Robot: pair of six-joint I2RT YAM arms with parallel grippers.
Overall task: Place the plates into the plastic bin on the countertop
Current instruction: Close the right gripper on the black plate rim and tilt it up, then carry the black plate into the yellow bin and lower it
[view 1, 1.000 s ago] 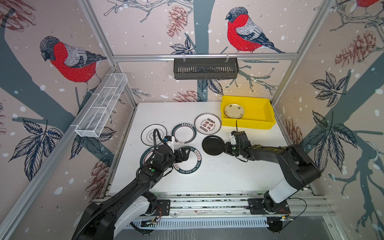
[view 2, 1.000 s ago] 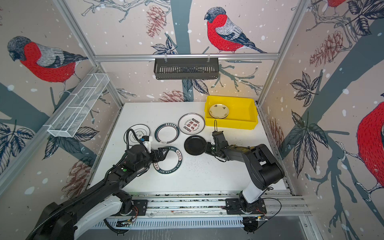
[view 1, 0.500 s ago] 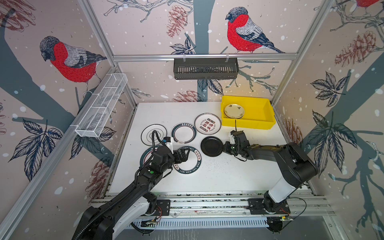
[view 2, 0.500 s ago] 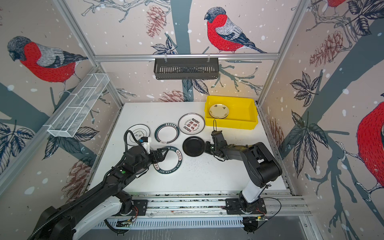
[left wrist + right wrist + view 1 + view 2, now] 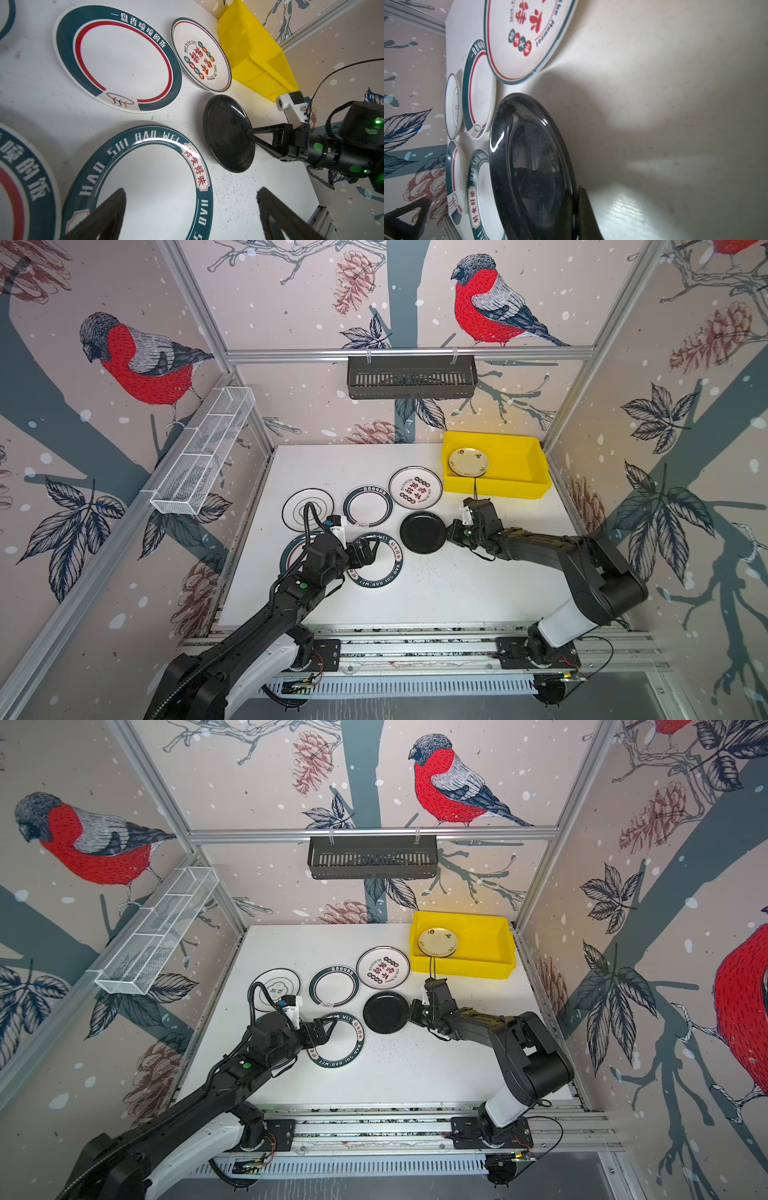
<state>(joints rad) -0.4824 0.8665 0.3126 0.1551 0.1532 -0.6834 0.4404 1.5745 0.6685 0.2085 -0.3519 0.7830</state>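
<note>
A black plate (image 5: 423,532) (image 5: 385,1012) lies mid-countertop (image 5: 436,593). My right gripper (image 5: 449,531) (image 5: 248,132) is shut on its right rim; in the right wrist view the right gripper (image 5: 576,207) pinches the black plate (image 5: 529,166) edge. My left gripper (image 5: 372,546) (image 5: 191,193) hangs open over a green-rimmed lettered plate (image 5: 382,568) (image 5: 145,187), holding nothing. The yellow plastic bin (image 5: 519,485) (image 5: 478,969) at the back right holds a cream plate (image 5: 468,462). A red-character plate (image 5: 415,492), a green-rimmed plate (image 5: 368,506) and a black-lined white plate (image 5: 307,509) lie in a row.
Another green-rimmed plate (image 5: 291,551) lies partly under my left arm. A black slotted basket (image 5: 411,377) hangs on the back rail and a white wire mesh tray (image 5: 203,456) on the left wall. Aluminium rails (image 5: 415,645) edge the front.
The right gripper's jaws have closed onto the black plate's rim, and the plate has slid slightly left. The left arm has stayed where it was, still open.
</note>
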